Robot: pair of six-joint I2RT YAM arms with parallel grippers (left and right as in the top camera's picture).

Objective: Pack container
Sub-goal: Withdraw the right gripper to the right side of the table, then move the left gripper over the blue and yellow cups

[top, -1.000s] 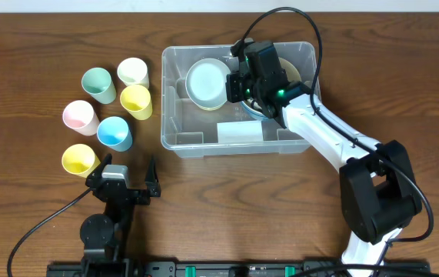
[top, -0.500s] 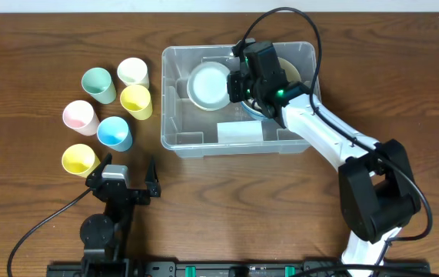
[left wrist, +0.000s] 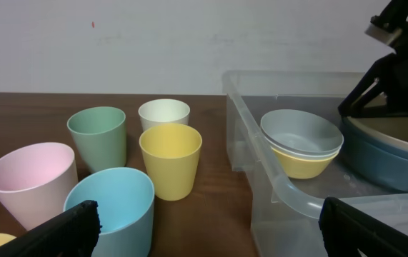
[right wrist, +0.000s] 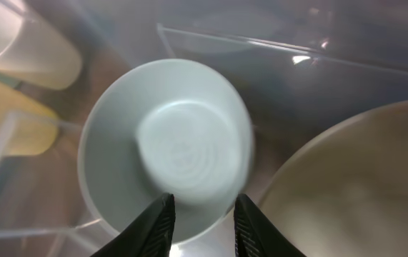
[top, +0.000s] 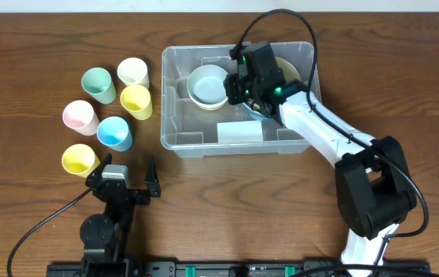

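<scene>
Container (top: pixel 204 146) sits mid-table with 6 cups (top: pixel 115 132) standing just left of it; inside, a pale bowl (top: pixel 207 85) is nested in a yellow bowl (left wrist: pixel 300 163), next to a bigger blue bowl (left wrist: pixel 389 168). Right gripper (right wrist: pixel 204 201) is over the pale bowl's rim with fingers parted. It doesn't look like it's pinching the bowl, though the wrist view is blurry. Left gripper (top: pixel 124 181) is low near the table's front, left of the container, fingers spread wide, holding nothing.
</scene>
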